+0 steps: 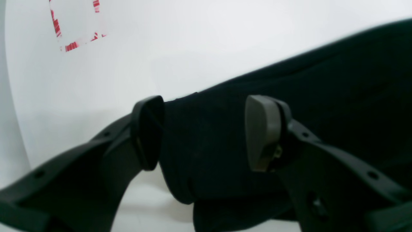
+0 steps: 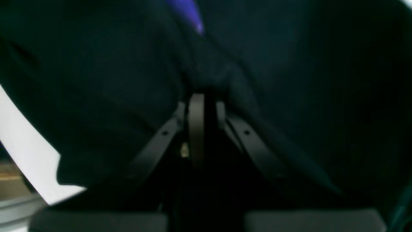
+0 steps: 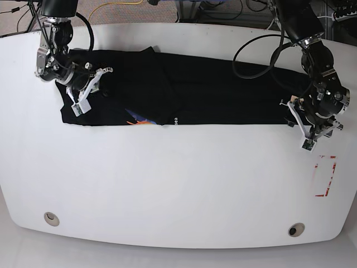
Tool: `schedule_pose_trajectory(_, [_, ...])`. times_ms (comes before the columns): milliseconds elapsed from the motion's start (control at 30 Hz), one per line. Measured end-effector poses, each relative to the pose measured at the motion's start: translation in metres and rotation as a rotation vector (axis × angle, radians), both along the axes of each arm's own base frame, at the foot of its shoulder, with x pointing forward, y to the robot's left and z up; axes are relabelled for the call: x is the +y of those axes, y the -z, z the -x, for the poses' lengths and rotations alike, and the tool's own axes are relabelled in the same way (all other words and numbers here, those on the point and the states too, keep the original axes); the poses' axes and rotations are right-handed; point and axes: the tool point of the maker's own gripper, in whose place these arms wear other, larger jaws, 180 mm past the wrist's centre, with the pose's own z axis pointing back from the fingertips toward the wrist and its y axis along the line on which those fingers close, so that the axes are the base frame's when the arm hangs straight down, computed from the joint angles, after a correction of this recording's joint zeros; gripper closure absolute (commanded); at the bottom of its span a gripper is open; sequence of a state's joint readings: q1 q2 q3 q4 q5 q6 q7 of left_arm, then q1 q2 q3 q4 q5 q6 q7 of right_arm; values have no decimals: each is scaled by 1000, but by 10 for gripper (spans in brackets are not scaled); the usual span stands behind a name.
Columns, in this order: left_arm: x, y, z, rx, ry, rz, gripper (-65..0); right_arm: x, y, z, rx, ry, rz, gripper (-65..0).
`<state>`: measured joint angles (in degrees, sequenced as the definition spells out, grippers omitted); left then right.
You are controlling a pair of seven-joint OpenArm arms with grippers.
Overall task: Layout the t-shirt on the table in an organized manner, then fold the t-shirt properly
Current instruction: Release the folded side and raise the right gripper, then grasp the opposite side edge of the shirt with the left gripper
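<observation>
My right gripper is clenched, seemingly pinching the t-shirt; my left gripper stands released around its edge.

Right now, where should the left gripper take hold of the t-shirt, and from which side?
Probably the end edge of the t-shirt, already between the open left gripper fingers. Come from the table's outer end, toward the cloth, since that edge lies exposed there.
</observation>
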<state>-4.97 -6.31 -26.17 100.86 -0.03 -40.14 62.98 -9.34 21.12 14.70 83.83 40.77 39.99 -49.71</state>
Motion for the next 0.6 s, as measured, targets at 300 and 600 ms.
schedule_pose_trajectory(300, [43, -2, 6, 3, -229, 91, -379, -6, 4, -1, 13, 7, 1, -41])
schedule_pose_trajectory(600, [55, 26, 21, 91, -355, 259, -478, -7, 4, -1, 10, 8, 1, -41])
